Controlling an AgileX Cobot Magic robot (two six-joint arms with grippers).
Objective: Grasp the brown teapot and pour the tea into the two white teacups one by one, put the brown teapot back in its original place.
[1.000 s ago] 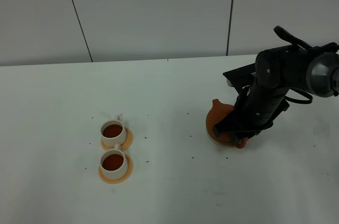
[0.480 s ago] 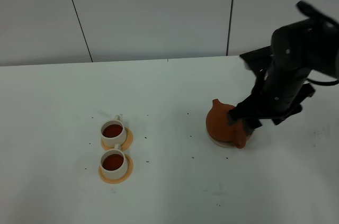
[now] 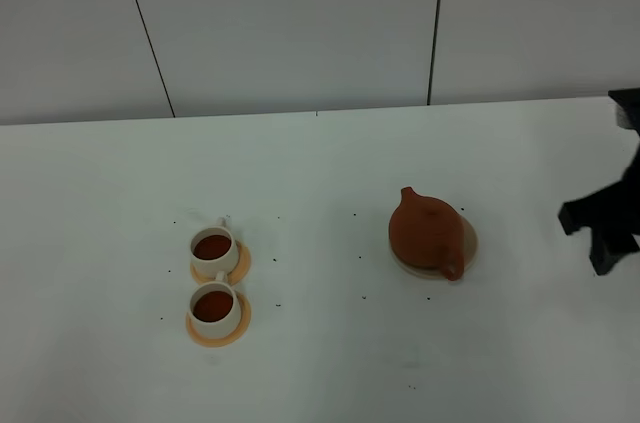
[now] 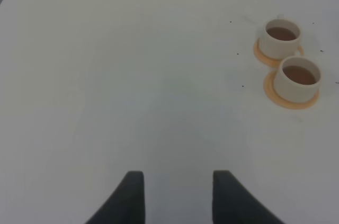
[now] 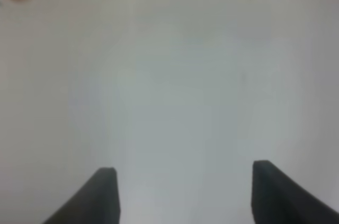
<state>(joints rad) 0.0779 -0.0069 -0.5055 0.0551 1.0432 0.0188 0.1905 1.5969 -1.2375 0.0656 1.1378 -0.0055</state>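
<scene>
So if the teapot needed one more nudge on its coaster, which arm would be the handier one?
Probably the right. Its hand, open and empty, hangs just beyond the brown teapot on the beige coaster. The left hand sits out past the two white teacups, farther off.

White table (image 3: 300,173) with scattered dark specks, pale panelled wall (image 3: 290,23) behind it
</scene>
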